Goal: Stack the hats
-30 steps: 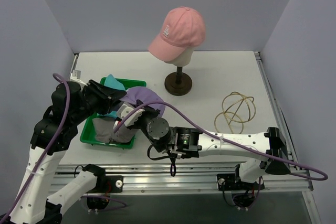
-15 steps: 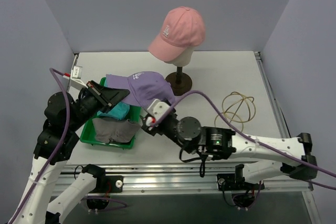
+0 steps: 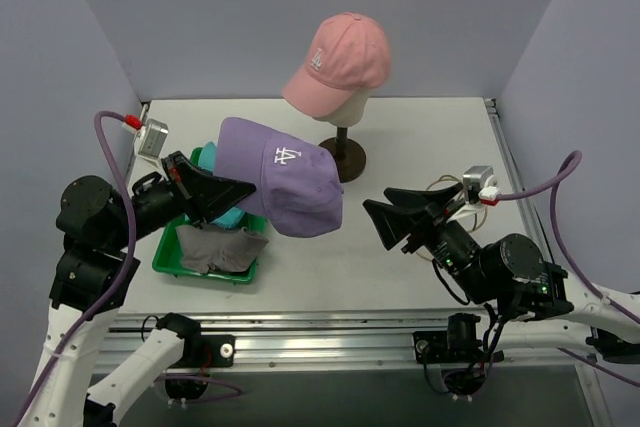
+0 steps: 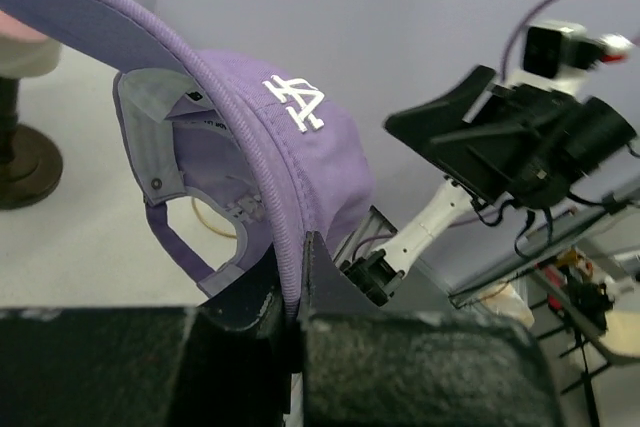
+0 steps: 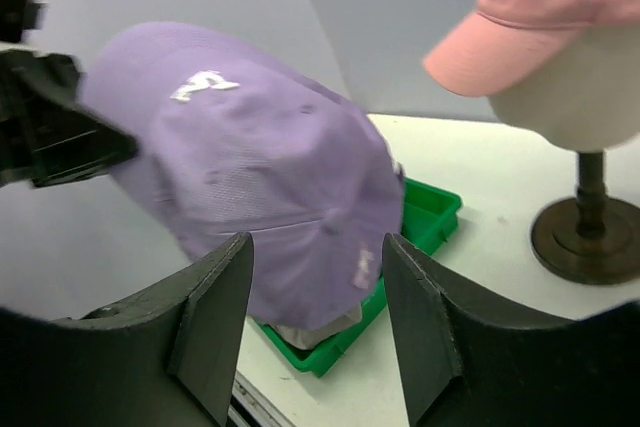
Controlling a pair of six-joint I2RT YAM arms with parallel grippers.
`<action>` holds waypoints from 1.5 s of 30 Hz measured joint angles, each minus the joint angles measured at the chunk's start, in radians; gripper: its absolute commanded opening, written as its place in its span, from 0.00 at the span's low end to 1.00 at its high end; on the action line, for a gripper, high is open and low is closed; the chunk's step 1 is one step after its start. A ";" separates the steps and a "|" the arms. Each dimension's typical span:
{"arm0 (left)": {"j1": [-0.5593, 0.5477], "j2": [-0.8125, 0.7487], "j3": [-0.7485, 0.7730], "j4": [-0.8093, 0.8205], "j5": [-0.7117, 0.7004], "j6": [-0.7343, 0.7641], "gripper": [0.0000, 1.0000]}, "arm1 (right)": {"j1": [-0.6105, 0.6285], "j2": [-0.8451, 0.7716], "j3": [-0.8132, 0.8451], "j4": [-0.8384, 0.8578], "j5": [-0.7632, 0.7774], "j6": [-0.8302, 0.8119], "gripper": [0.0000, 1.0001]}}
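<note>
The left gripper [image 3: 237, 190] is clenched on the brim of the lavender cap [image 3: 285, 182] and holds it in the air over the right side of the green tray [image 3: 165, 252]. In the left wrist view the brim edge of the lavender cap [image 4: 300, 147] runs down into the narrow slot between the 2 dark fingers of the left gripper [image 4: 291, 292], with the crown hanging past them, its white logo facing up and its inner band and back strap showing underneath. From above, the crown bulges out beyond the tray's right rim and does not touch the tray or the table. 2 more hats lie inside the tray: the teal bucket hat [image 3: 228, 218] at the far end, partly hidden under the raised cap and the left arm, and the grey bucket hat [image 3: 220, 245] crumpled at the near end. The pink cap [image 3: 338, 62] sits on the cream mannequin head [image 3: 352, 105], whose dark stand [image 3: 340, 159] rests on the table behind and to the right of the tray, well apart from it. The right gripper [image 3: 385, 219] hangs well to the right of the tray, released, its jaws spread and pointing back toward the tray. In the right wrist view the 2 fingers of the right gripper [image 5: 315, 247] stand wide with nothing between them, and the lavender cap [image 5: 270, 177] fills the space beyond, above the tray's corner [image 5: 430, 212].
</note>
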 measured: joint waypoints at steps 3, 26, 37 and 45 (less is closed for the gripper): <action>0.000 0.011 -0.001 0.130 0.111 -0.003 0.02 | -0.002 -0.005 0.003 -0.051 0.103 0.056 0.50; 0.498 0.359 -0.077 1.428 0.411 -0.871 0.02 | -0.549 0.469 0.685 -0.325 -0.179 0.102 0.47; 0.533 0.534 -0.152 1.617 0.416 -1.260 0.02 | -0.962 0.482 0.155 -0.003 -0.914 0.370 0.45; 0.461 0.493 -0.087 1.672 0.385 -1.309 0.02 | -0.947 0.487 -0.021 0.383 -1.105 0.582 0.43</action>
